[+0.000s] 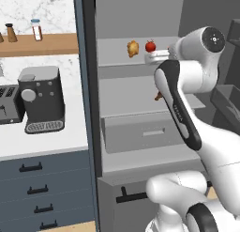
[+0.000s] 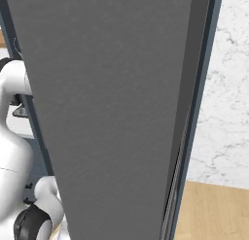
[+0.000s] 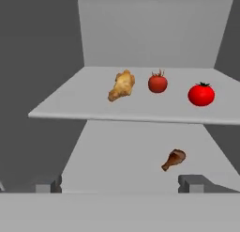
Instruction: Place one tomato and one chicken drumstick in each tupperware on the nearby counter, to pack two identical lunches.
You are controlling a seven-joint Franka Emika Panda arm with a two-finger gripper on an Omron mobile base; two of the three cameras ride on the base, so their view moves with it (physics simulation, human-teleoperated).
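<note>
Two shelves face the arm: the upper shelf (image 3: pixel 70 104) carries a pale drumstick (image 3: pixel 122 85) and two tomatoes (image 3: pixel 158 82), the lower shelf (image 3: pixel 108 156) a brown drumstick (image 3: pixel 174 159), while the fingers (image 3: pixel 191 183) stand wide apart, holding nothing.

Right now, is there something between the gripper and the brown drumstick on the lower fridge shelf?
Nothing visible. In the hand view, only bare lower shelf lies between the gripper and the brown drumstick.

Tomatoes (image 3: pixel 201 95), drumsticks (image 3: pixel 174 159) on fridge shelves (image 3: pixel 70 104)
</note>
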